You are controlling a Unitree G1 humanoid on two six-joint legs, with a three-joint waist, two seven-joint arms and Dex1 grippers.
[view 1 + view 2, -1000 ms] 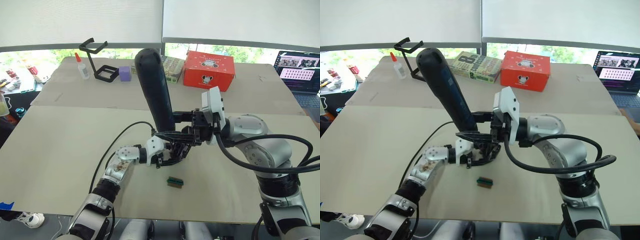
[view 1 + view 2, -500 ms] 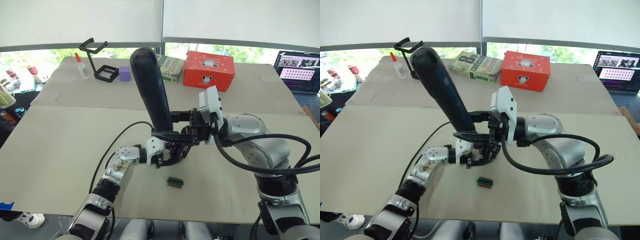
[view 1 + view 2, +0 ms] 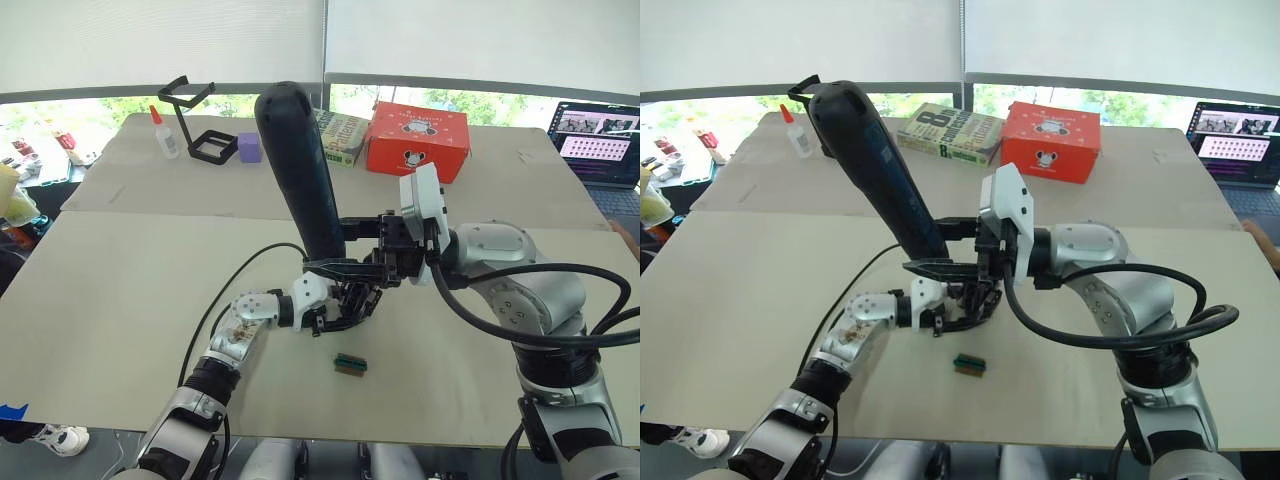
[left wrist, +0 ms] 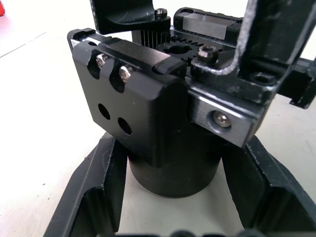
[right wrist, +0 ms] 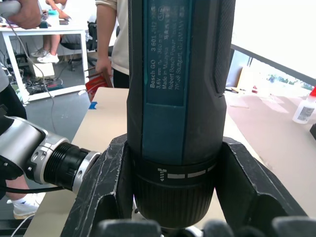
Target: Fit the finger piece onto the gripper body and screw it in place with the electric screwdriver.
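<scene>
The gripper body, a chunky black mechanism with screws and a toothed gear, sits near the table's middle between the fingers of my left gripper, which is shut on it. My right gripper is shut around the lower part of the electric screwdriver, a long black cylinder standing over the gripper body, its top leaning to the left and away. The right wrist view has the screwdriver clamped between both fingers. The screwdriver's bit is hidden. I cannot tell the finger piece apart within the dark cluster.
A small green-and-black block lies just in front of the grippers. At the back stand a red box, a book, a purple cube, a black stand and a glue bottle. A laptop is far right.
The screwdriver's top has tilted further to the left in my right gripper. The left gripper and the gripper body have stayed put.
</scene>
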